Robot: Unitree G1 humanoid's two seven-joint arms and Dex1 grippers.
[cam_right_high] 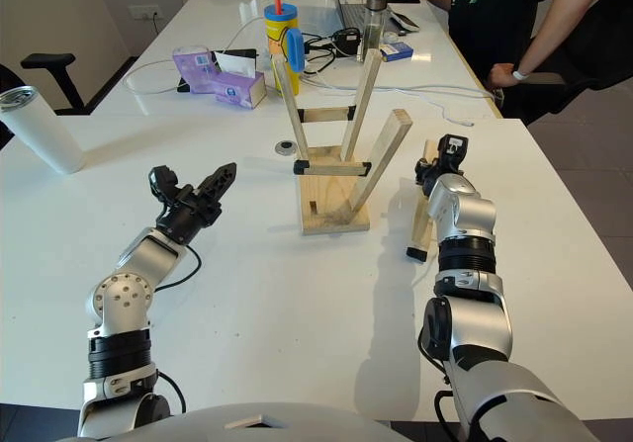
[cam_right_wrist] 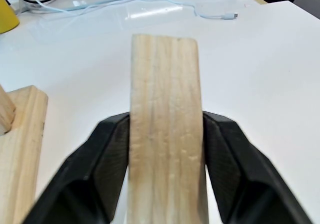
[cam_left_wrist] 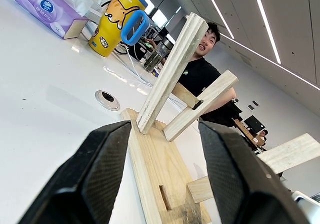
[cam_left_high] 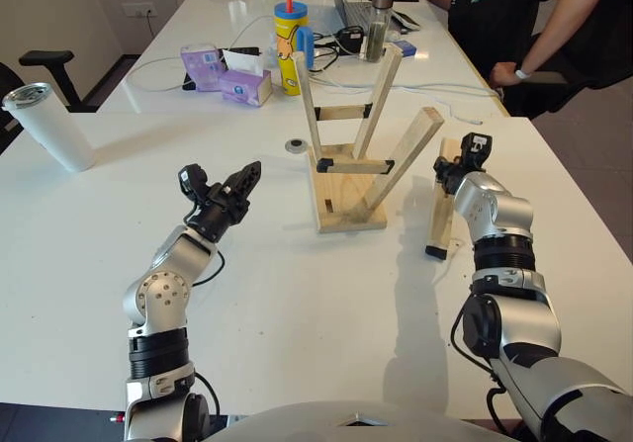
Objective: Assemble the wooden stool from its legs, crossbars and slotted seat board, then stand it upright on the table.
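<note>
In the head view, the seat board (cam_left_high: 348, 215) lies flat near the middle of the bench (cam_left_high: 297, 304). 3 legs (cam_left_high: 380, 96) rise from it at a tilt, joined by 2 crossbars (cam_left_high: 341, 114). The left claw (cam_left_high: 223, 180) hovers over the bench to the board's left, apart from it, with its fingers spread. The right claw (cam_left_high: 457, 160) is on the board's right, pinching the upper end of a loose leg (cam_left_high: 440, 226). That leg's lower end appears to rest on the bench just beside the board.

From the left wrist, we see the 2 fingers standing wide apart with nothing between them. Beyond them lie the board, with a slot cut in it, and the tilted legs. Farther off stands a yellow cup (cam_left_wrist: 112, 26).

From the right wrist, we see the fingers pressed against both sides of the loose leg, with the board's edge near it. A cable (cam_right_wrist: 165, 8) lies on the bench beyond.
</note>
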